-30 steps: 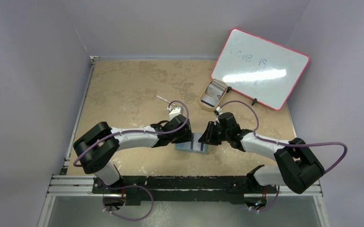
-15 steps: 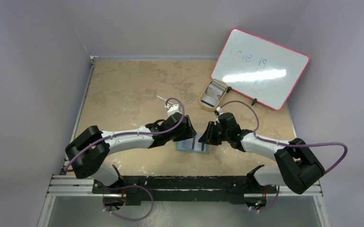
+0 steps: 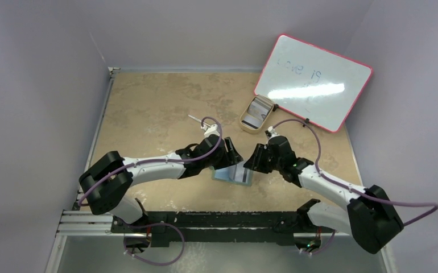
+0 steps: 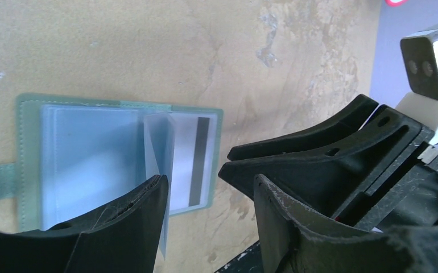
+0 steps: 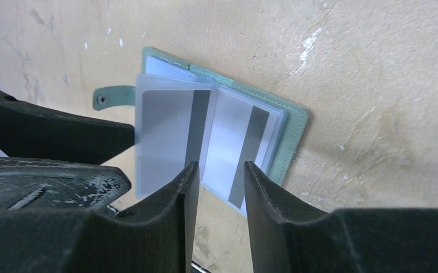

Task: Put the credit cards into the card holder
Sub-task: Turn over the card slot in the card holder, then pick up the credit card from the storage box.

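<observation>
Card holder (image 5: 289,135), credit cards (image 5: 168,131) sleeved, lies open beneath the wide-spread left claw (image 4: 210,187) and narrowly parted right claw (image 5: 219,169)

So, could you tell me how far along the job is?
Done: two credit cards sit in sleeves of the open card holder. In hand: nothing; the right gripper hovers open over it, the left gripper, open, seems to prop a sleeve up. Left: more cards appear to wait in the beige tray.

Tan table (image 3: 148,102): open card holder (image 3: 231,174), beige tray (image 3: 243,124), whiteboard (image 3: 313,82), perhaps pen (image 3: 195,119)
</observation>
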Controlling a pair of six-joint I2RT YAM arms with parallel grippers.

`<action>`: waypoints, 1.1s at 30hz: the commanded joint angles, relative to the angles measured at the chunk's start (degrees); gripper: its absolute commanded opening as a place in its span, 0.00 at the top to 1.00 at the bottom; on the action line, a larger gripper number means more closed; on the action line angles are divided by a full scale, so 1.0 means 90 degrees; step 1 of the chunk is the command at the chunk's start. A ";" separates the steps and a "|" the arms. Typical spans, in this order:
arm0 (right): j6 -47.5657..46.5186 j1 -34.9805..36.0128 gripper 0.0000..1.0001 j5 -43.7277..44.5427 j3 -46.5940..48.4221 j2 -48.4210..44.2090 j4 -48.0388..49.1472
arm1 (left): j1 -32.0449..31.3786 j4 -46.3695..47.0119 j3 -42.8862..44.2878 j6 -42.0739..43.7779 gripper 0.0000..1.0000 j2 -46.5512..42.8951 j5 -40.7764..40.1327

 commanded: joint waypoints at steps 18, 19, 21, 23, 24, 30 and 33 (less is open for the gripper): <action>-0.0623 0.0003 0.59 0.2374 0.1473 -0.1367 -0.1987 | -0.0203 -0.0497 0.0207 0.0205 0.44 -0.0589 -0.0836; -0.0754 0.0006 0.59 0.2379 0.1602 -0.1274 -0.1960 | -0.0198 -0.0788 0.0240 0.0284 0.44 -0.0694 -0.1036; -0.1176 0.0000 0.57 0.2341 0.1899 -0.1066 -0.1829 | -0.0153 -0.1262 0.0247 0.0448 0.44 -0.0889 -0.1355; -0.1682 -0.0007 0.54 0.2318 0.2216 -0.0787 -0.1707 | -0.0081 -0.1622 0.0201 0.0563 0.44 -0.1091 -0.1599; -0.1909 -0.0026 0.53 0.2343 0.2408 -0.0625 -0.1678 | -0.0036 -0.1768 0.0162 0.0614 0.44 -0.1186 -0.1685; -0.3163 -0.0391 0.49 0.2549 0.3536 0.0519 -0.1457 | 0.0334 -0.2249 -0.0182 0.0906 0.44 -0.1610 -0.1854; -0.3758 -0.0610 0.46 0.2558 0.4033 0.1256 -0.1322 | 0.0486 -0.2273 -0.0371 0.0994 0.44 -0.1639 -0.1690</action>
